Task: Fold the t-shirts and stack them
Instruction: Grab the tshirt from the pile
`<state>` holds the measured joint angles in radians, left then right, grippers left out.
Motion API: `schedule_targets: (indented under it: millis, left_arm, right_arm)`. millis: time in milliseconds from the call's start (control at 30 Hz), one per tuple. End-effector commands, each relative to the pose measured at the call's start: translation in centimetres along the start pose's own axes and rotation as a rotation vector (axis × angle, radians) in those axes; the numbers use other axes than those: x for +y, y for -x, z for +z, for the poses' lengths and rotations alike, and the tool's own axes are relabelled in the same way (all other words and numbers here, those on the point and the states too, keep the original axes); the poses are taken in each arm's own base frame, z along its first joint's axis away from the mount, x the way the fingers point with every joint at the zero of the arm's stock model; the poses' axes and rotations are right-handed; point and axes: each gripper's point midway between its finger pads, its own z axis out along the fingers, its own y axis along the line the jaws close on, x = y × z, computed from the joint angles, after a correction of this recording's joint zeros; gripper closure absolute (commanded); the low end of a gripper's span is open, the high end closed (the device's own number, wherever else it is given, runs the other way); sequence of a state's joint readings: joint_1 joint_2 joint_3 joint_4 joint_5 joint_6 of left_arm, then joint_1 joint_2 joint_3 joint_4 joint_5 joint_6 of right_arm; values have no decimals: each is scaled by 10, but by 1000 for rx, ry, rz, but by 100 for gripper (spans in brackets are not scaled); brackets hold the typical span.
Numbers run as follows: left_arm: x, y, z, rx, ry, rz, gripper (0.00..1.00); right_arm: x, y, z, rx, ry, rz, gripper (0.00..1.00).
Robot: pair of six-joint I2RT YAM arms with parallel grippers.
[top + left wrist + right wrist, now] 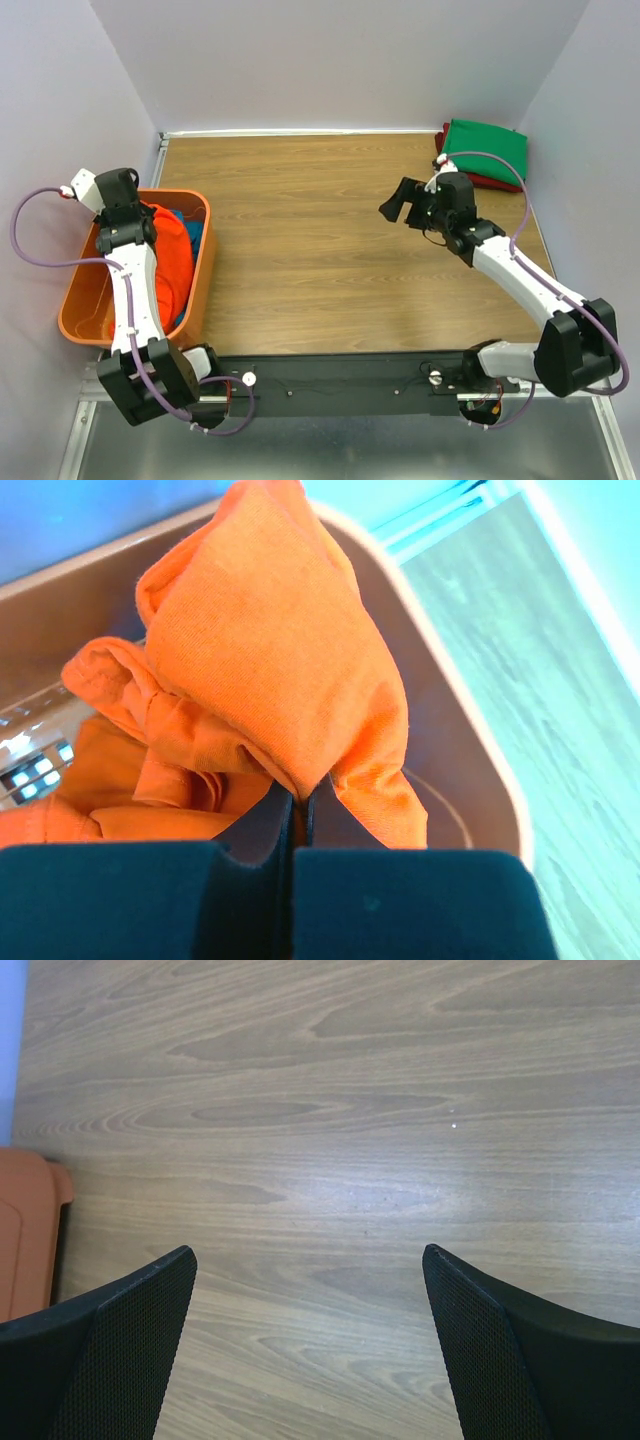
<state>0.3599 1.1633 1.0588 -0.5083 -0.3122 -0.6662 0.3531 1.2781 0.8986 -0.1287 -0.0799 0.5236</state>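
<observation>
A bright orange t-shirt [172, 262] lies bunched in the orange plastic basket [203, 262] at the left. My left gripper [298, 802] is shut on a fold of the orange t-shirt [270, 660] inside the basket. A teal-blue t-shirt [192, 230] shows under it. A folded green t-shirt [486, 148] lies on a dark red one [487, 181] at the far right corner. My right gripper [400, 203] is open and empty above the bare table; its fingers [130, 1340] frame only wood.
The basket's corner [30, 1230] shows at the left of the right wrist view. The wooden table [330, 240] lies between basket and stack. A black rail runs along the near edge.
</observation>
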Motion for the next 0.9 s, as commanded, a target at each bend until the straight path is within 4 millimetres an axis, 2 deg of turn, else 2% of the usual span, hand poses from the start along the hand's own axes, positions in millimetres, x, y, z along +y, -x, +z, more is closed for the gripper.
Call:
schedule_targets:
  millis: [0, 100, 133, 233, 267, 367, 467, 567, 700, 733, 767, 867]
  left_arm:
    - [-25, 30, -20, -77, -122, 0, 100]
    - [-46, 57, -41, -149, -228, 23, 100]
    - [-54, 73, -52, -184, -256, 13, 100]
    - [-64, 98, -75, -254, -303, -4, 100]
    - [-69, 112, -86, -295, -329, -16, 100]
    - [-77, 134, -106, -350, -366, -40, 100]
    - [-83, 139, -113, -353, -395, -40, 100]
    - [-82, 131, -109, -323, -394, -49, 100]
    - [-56, 118, -101, -326, -294, -87, 100]
    - [-49, 118, -104, -341, -274, -98, 99]
    - [-41, 115, -102, -353, -245, -105, 80]
    - [-35, 101, -90, -335, -230, -82, 64]
  right_arm:
    - [9, 1, 3, 31, 37, -7, 0]
    - [10, 1, 6, 39, 42, -11, 0]
    - [10, 0, 7, 44, 45, -11, 0]
    - [11, -3, 13, 64, 50, -9, 0]
    - [14, -5, 14, 79, 66, -8, 0]
    - [18, -13, 19, 123, 101, -1, 0]
    - [19, -20, 22, 150, 116, 2, 0]
    - [17, -24, 24, 163, 112, 1, 0]
    - [14, -29, 26, 174, 104, 3, 0]
    - [14, -29, 27, 174, 103, 3, 0]
    - [14, -30, 27, 179, 105, 4, 0]
    - [17, -32, 28, 189, 120, 6, 0]
